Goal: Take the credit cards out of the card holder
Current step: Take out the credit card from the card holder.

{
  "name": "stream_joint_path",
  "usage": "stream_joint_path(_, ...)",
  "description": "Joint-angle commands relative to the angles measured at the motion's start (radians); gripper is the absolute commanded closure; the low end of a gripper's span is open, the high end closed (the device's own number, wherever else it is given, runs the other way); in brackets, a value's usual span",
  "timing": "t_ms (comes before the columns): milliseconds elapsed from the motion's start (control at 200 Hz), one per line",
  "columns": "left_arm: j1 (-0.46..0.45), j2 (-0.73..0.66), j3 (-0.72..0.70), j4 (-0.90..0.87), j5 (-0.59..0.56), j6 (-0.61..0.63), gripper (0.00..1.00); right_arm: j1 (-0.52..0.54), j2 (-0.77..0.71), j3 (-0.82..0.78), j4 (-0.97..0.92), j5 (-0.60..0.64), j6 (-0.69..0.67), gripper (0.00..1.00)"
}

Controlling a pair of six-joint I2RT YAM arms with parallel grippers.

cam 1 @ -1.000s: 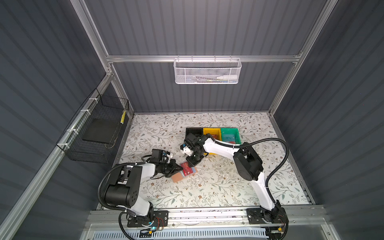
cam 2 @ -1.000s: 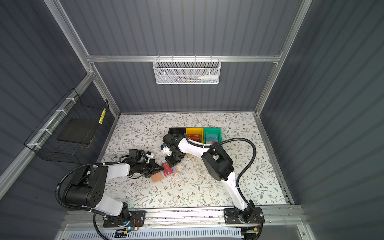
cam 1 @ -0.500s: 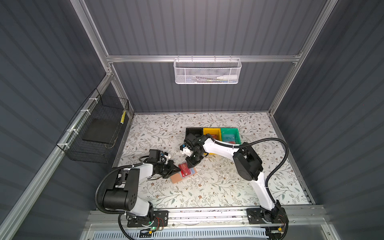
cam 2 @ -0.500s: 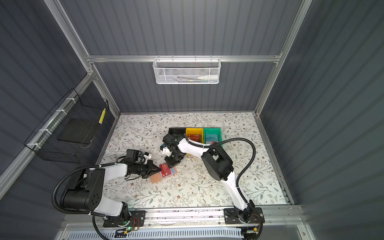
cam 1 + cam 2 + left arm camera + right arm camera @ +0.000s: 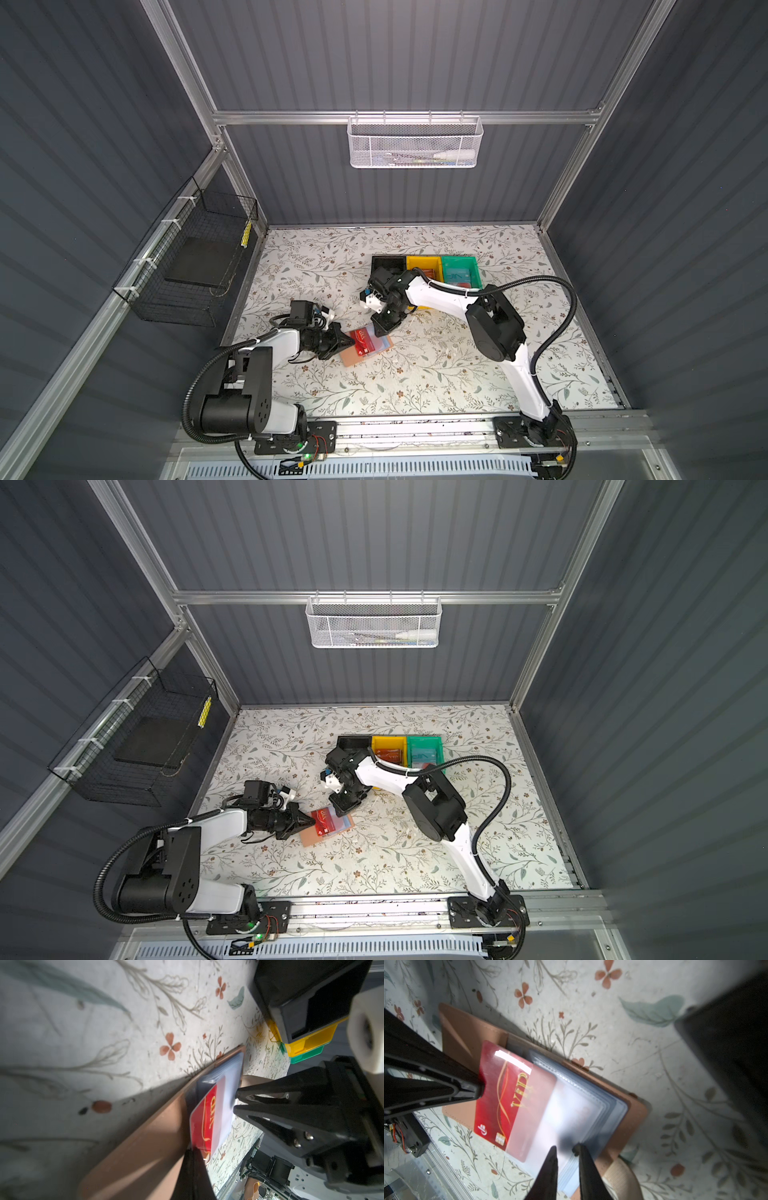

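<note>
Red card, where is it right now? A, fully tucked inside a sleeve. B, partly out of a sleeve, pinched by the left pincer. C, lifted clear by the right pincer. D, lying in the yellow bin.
B: the red card sticks partway out of a clear sleeve of the holder, its outer edge clamped in the shut left pincer.

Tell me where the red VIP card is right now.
In a top view the red card sticks halfway out of the card holder, left of the table centre, pinched by the left gripper.
</note>
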Motion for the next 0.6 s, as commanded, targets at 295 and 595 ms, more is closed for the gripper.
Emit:
stream_joint_path(295, 0.010, -0.191, 0.079, -0.238, -0.242, -0.011, 1.00, 0.002, 0.018, -0.010, -0.048, -0.017, -0.005, 0.75)
stream_joint_path(595, 0.010, -0.213, 0.140, -0.289, -0.216, 0.047, 1.00, 0.000, -0.055, 0.038, -0.112, -0.049, -0.039, 0.66)
